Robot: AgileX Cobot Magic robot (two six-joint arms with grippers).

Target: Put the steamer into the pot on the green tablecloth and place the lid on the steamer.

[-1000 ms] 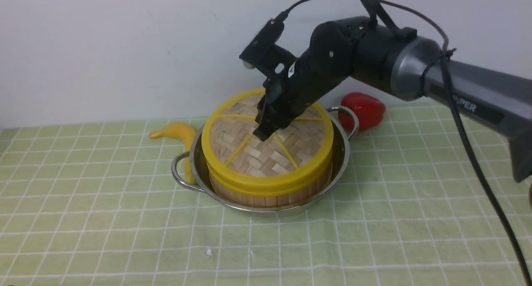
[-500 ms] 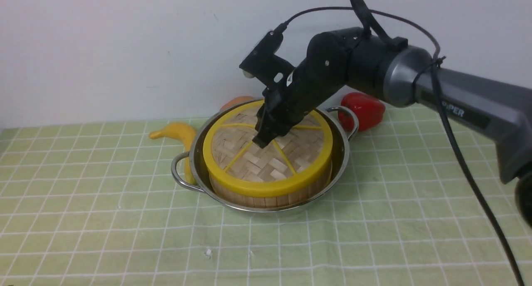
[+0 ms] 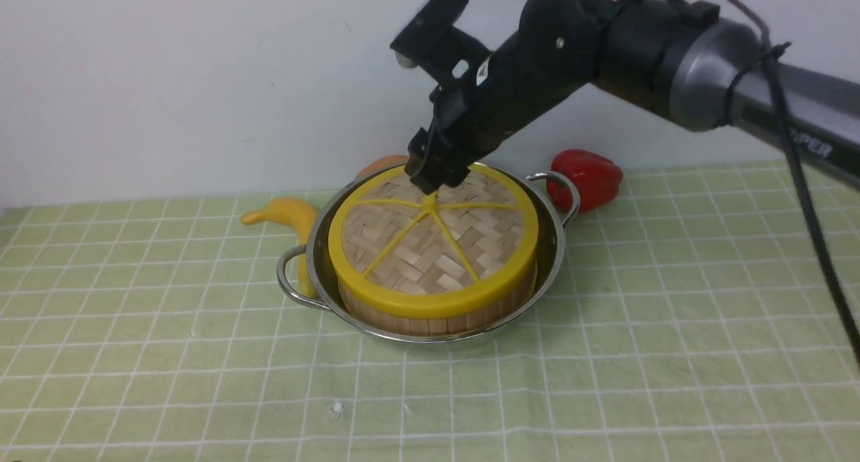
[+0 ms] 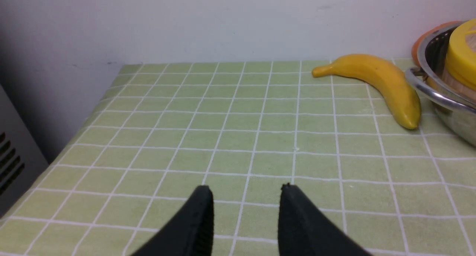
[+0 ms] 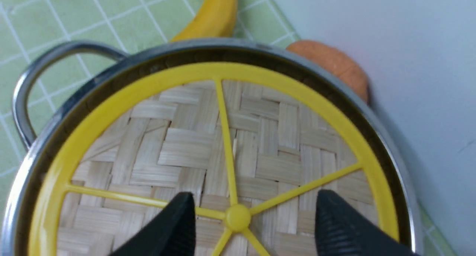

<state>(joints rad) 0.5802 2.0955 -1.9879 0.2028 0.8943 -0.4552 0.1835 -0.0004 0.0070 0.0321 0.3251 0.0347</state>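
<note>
Gridded green tablecloth (image 3: pixel 201 354); woven bamboo lid (image 3: pixel 430 247) caps steel pot (image 3: pixel 551 247).

Only one marking reads: pale letters "IPER", partly covered by the black cable, on the right arm's grey link (image 3: pixel 806 123). A white sticker nearer the wrist is illegible.

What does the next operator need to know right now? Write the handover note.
Right tool: open, just above the lid, its knob free between the tips.
Left tool: open, holding nothing, over bare green tablecloth.
Steamer sits in the pot on the cloth; lid rests on the steamer.
Done: both placements.
Left: retract the right arm.
</note>
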